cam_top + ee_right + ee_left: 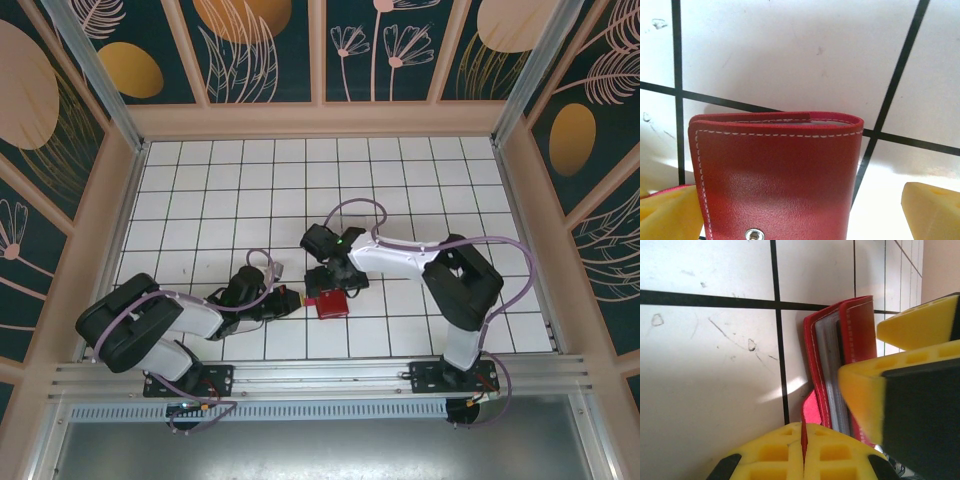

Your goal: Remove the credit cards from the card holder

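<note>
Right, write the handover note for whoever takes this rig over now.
Left gripper: shut, pinching the strap tab of the card holder.
Right gripper: open, fingers either side of the card holder, not gripping.
Card holder: on the table, folded, slightly parted.
Done: tab held; credit cards still in the sleeves.
Left: open it, pull each card out.

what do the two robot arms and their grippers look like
The left arm and right arm share black joint housings, white link shells and looping lilac cables. The left gripper and right gripper have blocky yellow fingers with moulded square pockets.
</note>
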### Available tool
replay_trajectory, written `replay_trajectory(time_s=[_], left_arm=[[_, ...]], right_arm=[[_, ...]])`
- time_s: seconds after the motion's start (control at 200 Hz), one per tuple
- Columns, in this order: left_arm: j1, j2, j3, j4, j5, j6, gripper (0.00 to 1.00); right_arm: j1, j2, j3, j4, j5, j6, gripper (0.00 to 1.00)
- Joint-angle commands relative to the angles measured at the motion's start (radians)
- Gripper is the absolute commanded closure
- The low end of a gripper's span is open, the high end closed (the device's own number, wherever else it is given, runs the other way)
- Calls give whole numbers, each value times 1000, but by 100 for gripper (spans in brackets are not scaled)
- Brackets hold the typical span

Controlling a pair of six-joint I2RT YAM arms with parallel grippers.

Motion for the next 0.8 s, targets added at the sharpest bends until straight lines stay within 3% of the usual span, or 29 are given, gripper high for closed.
replay_trajectory(time_s=[0.0, 0.305, 0.796], left_arm=[[5, -13, 15, -34, -12, 24, 95], [6, -16, 27, -72, -25, 37, 95], [32, -102, 83, -301, -104, 120, 96]], right_arm=[[-3, -40, -2, -55, 49, -11, 1], [-14, -79, -13, -73, 67, -10, 1], [-79, -174, -65, -91, 88, -27, 4]])
